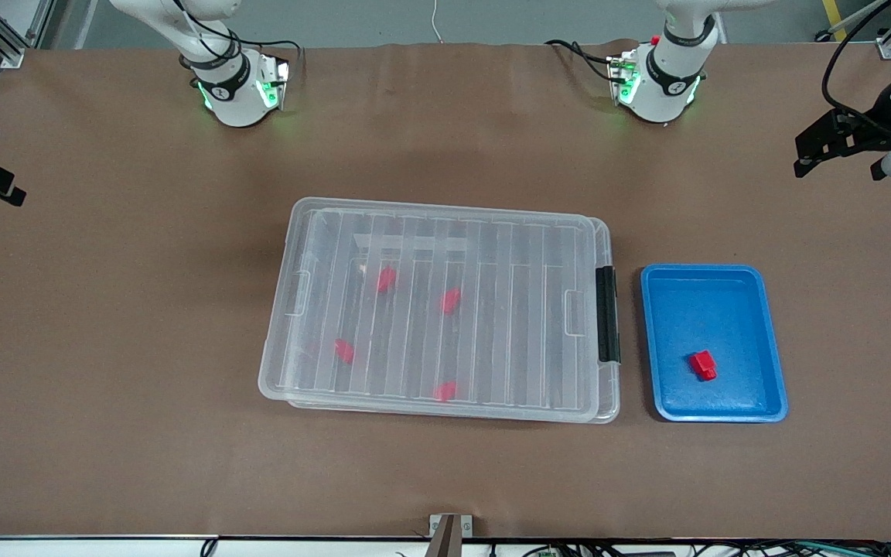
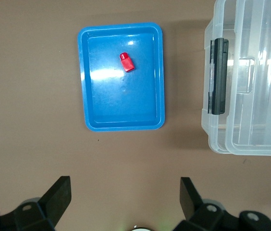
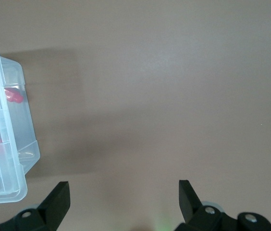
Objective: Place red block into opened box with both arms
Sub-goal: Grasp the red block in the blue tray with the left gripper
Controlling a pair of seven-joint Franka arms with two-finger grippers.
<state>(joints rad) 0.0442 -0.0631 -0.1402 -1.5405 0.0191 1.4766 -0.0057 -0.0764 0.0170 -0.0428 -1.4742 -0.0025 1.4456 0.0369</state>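
A red block (image 1: 702, 364) (image 2: 127, 62) lies in a shallow blue tray (image 1: 770, 363) (image 2: 121, 106) at the left arm's end of the table. Beside the tray stands the clear box (image 1: 445, 232) (image 2: 251, 96) (image 3: 1, 159), its ribbed lid lying on it and its black latch (image 1: 606, 313) (image 2: 218, 77) facing the tray. Several more red blocks (image 1: 387, 279) show through the lid. My left gripper (image 1: 809, 155) (image 2: 125, 192) hangs open and empty over bare table past the tray. My right gripper (image 1: 5, 189) (image 3: 123, 195) is open and empty over the table's other end, apart from the box.
Brown table covering runs all round the box and tray. Both arm bases (image 1: 237, 85) (image 1: 658, 81) stand along the table edge farthest from the front camera. A small metal bracket (image 1: 449, 526) sits at the nearest edge.
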